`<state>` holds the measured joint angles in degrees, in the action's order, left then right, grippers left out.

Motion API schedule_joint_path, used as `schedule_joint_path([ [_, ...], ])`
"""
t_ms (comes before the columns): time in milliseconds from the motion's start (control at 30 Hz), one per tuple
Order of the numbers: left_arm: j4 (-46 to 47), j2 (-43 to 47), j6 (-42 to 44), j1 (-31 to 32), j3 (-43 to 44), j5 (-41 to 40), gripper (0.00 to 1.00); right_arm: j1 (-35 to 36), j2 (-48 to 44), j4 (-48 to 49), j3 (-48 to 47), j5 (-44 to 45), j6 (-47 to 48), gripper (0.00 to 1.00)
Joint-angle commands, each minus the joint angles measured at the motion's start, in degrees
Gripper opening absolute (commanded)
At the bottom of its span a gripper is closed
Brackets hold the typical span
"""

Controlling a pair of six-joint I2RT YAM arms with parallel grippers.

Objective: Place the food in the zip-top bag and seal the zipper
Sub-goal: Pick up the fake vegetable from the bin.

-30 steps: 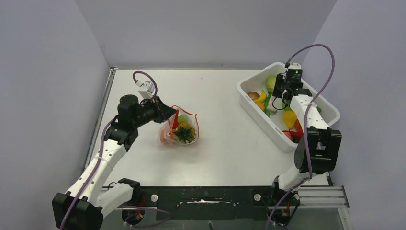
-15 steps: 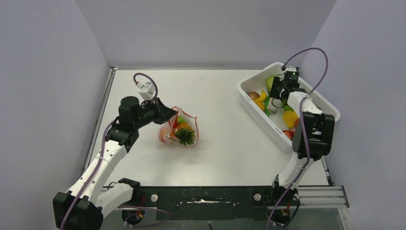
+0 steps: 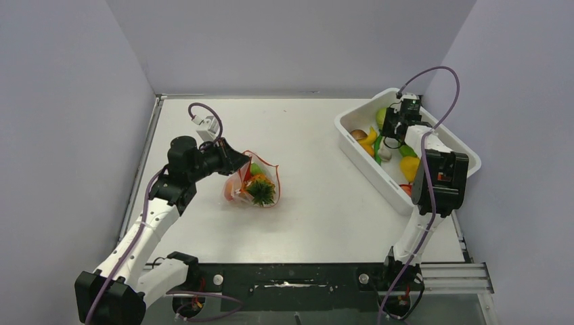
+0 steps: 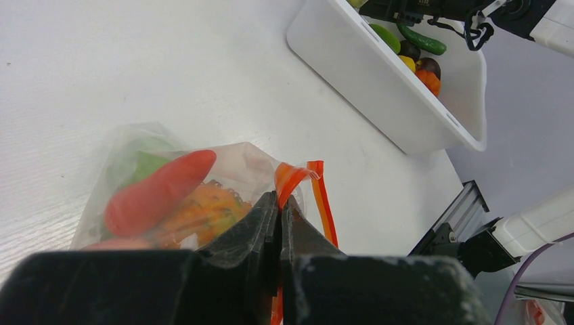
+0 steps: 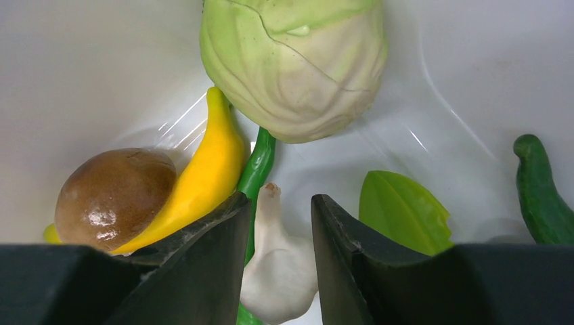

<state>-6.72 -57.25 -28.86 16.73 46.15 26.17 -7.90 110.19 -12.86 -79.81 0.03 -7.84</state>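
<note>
The zip-top bag [image 3: 254, 183] lies on the table with food inside: a red carrot [image 4: 159, 193], an orange bumpy fruit [image 4: 203, 211] and a green piece [image 4: 145, 164]. My left gripper [image 4: 279, 200] is shut on the bag's top edge at the red-orange zipper [image 4: 319, 196] and holds it up; it also shows in the top view [image 3: 233, 162]. My right gripper [image 5: 279, 203] is open inside the white tub [image 3: 352, 152], its fingers either side of a white garlic bulb [image 5: 277, 271]. In the top view the right gripper [image 3: 388, 133] is at the tub's far end.
Around the right gripper in the tub lie a pale green cabbage [image 5: 294, 61], a yellow banana [image 5: 203, 176], a brown round fruit [image 5: 115, 196], a green bean [image 5: 258, 162], a green leaf [image 5: 403, 210] and a cucumber [image 5: 541, 189]. The tub's walls stand close by.
The right arm has reached further back and left in the tub, bringing its gripper down near the cabbage and garlic. The left gripper and bag have hardly moved.
</note>
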Motion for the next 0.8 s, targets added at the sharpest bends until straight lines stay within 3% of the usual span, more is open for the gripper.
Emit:
schedule_joint_path([
  [0, 3.2, 1.0, 0.0, 0.0, 1.0, 0.5, 0.00, -0.5, 0.6, 2.2, -2.9, -1.9, 0.2, 0.38],
  [533, 2.3, 2.0, 0.1, 0.0, 0.9, 0.5, 0.00, -0.4, 2.9, 0.9, -4.7, -1.5, 0.7, 0.30],
  [767, 1.4, 2.5, 0.2, 0.0, 1.3, 0.2, 0.00, -0.4, 1.7, -0.2, -4.6, -1.3, 1.4, 0.09],
])
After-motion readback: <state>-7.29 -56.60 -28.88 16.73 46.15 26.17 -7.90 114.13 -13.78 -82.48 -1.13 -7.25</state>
